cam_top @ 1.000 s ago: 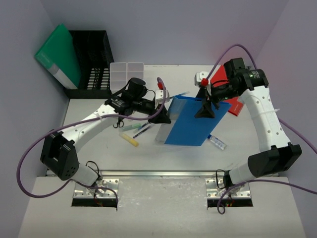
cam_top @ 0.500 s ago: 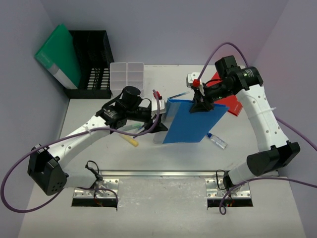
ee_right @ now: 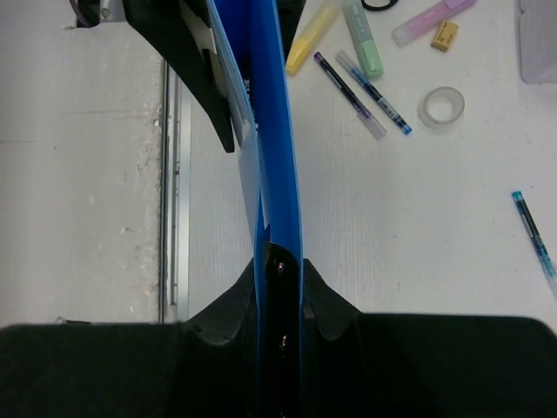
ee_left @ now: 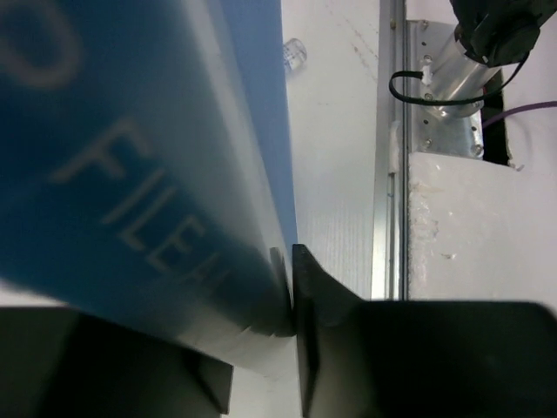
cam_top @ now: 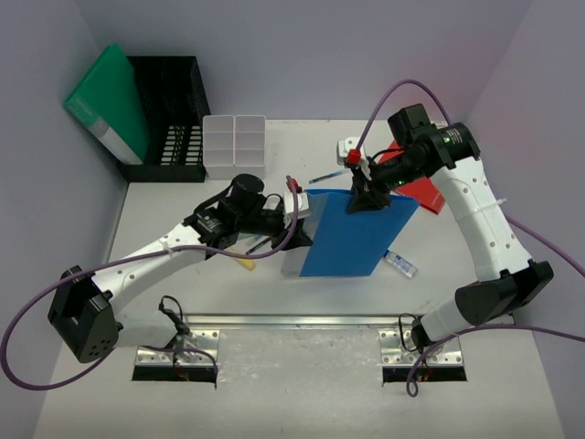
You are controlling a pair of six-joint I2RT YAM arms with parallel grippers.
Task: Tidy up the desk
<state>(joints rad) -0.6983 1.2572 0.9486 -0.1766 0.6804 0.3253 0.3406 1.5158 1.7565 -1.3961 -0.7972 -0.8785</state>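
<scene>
A blue file folder [cam_top: 352, 233] stands upright on edge over the white desk [cam_top: 439, 293], held from two sides. My right gripper [cam_top: 358, 203] is shut on its top edge; in the right wrist view the blue folder [ee_right: 274, 131] runs straight out from between the jaws of the right gripper [ee_right: 280, 261]. My left gripper [cam_top: 302, 229] grips the folder's left edge. In the left wrist view the lettered folder [ee_left: 130, 157] fills the left gripper [ee_left: 261, 322], one fingertip [ee_left: 303, 279] pressed against it.
A black mesh rack [cam_top: 169, 119] with a green folder [cam_top: 110, 101] stands at the back left, a white compartment tray [cam_top: 234, 144] beside it. A red folder [cam_top: 425, 192] lies behind the right arm. Highlighters [ee_right: 367, 43], pens [ee_right: 348, 83] and a tape roll [ee_right: 441, 106] lie beneath.
The left gripper has shifted slightly toward the front, the right gripper slightly left. The right gripper has closed onto the folder's top edge. The left gripper loosened briefly and has closed on the left edge again.
</scene>
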